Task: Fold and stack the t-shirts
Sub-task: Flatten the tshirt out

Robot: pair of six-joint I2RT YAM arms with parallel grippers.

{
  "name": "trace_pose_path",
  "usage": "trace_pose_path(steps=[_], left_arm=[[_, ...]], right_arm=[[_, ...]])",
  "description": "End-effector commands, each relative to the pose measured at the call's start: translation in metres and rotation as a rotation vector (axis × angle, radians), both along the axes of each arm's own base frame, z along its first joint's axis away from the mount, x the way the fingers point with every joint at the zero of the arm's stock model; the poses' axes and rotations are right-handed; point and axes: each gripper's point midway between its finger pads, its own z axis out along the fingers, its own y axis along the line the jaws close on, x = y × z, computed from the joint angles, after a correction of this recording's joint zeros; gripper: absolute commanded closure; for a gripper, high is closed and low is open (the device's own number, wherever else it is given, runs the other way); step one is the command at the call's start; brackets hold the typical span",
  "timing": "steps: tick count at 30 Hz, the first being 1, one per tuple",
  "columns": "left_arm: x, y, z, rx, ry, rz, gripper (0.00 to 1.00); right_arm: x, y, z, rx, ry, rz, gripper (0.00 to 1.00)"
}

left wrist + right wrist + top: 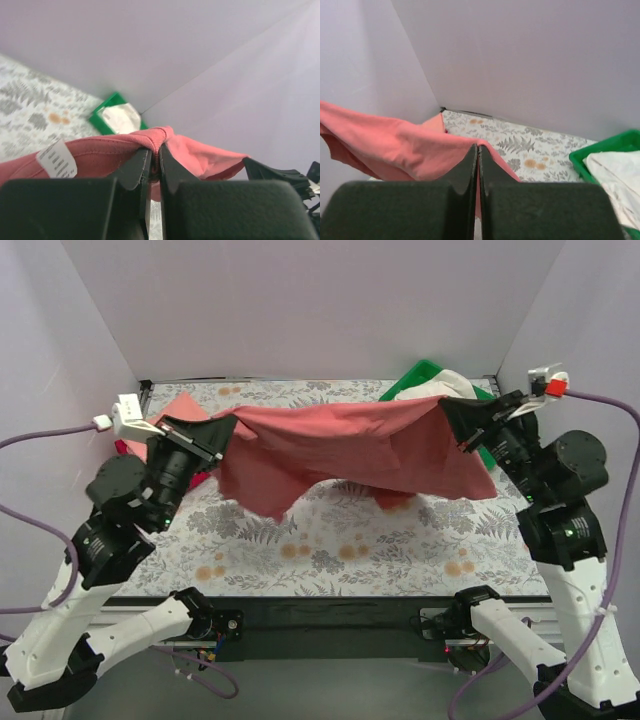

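Left gripper [205,440]: held level, clamped on the left end of the brick-red shirt [350,440].
Right gripper [457,420]: clamped on its right end.
Shirt axis: left to right, hung sagging above the table [330,540], both arms equally near.
Left wrist: jaws pinched on the hem, label [56,160] just left.
Right wrist: jaws pinched on cloth, which trails left.

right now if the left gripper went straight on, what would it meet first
The left gripper is shut on the brick-red shirt: that cloth first; beyond, probably the wall by the green tray, depth unclear.
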Motion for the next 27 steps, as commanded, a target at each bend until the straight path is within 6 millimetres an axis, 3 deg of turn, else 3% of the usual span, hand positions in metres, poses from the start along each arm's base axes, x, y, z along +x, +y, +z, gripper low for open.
trace_pose_path(steps=[1, 2, 6, 7, 11, 14, 16, 18, 19, 21, 22, 25, 26, 27], left_arm=[[-0.022, 0.01, 0.062, -0.009, -0.18, -0.051, 1.0], [-0.031, 0.016, 0.081, -0.033, -0.224, -0.06, 1.0], [-0.049, 0.026, 0.121, -0.047, -0.322, -0.078, 1.0], [-0.051, 0.029, 0.127, -0.049, -0.336, -0.077, 1.0], [-0.064, 0.03, 0.155, -0.064, -0.395, -0.116, 1.0], [-0.057, 0.027, 0.159, -0.054, -0.385, -0.105, 1.0], [-0.04, 0.021, 0.158, -0.034, -0.353, -0.062, 1.0], [-0.026, 0.017, 0.153, -0.003, -0.319, -0.029, 1.0], [-0.007, 0.011, 0.146, 0.018, -0.277, 0.017, 1.0], [0.014, 0.005, 0.137, 0.09, -0.26, 0.076, 1.0], [0.039, 0.01, 0.123, 0.124, -0.201, 0.201, 1.0], [0.074, 0.012, 0.108, 0.227, -0.156, 0.357, 1.0], [0.096, -0.005, 0.094, 0.284, -0.133, 0.352, 1.0], [0.114, 0.002, 0.088, 0.303, -0.12, 0.366, 1.0]], right_arm=[[-0.029, -0.009, 0.04, -0.018, -0.093, 0.0, 0.99], [-0.035, -0.01, 0.048, -0.015, -0.11, 0.006, 0.99], [-0.06, -0.01, 0.076, -0.011, -0.157, 0.047, 0.99], [-0.071, -0.012, 0.09, -0.004, -0.192, 0.05, 0.99], [-0.091, -0.013, 0.118, 0.003, -0.251, 0.078, 0.99], [-0.095, -0.013, 0.13, 0.003, -0.275, 0.083, 0.99], [-0.09, -0.011, 0.131, -0.004, -0.266, 0.087, 0.99], [-0.077, -0.008, 0.129, -0.017, -0.249, 0.079, 0.99], [-0.07, -0.008, 0.126, -0.024, -0.239, 0.072, 0.99], [-0.043, -0.004, 0.111, -0.052, -0.192, 0.046, 0.99], [-0.032, -0.003, 0.105, -0.062, -0.173, 0.035, 0.99], [0.024, -0.003, 0.074, -0.098, -0.071, -0.048, 0.99], [0.047, 0.0, 0.06, -0.123, -0.032, -0.063, 0.99], [0.063, -0.003, 0.055, -0.123, -0.015, -0.106, 0.99]])
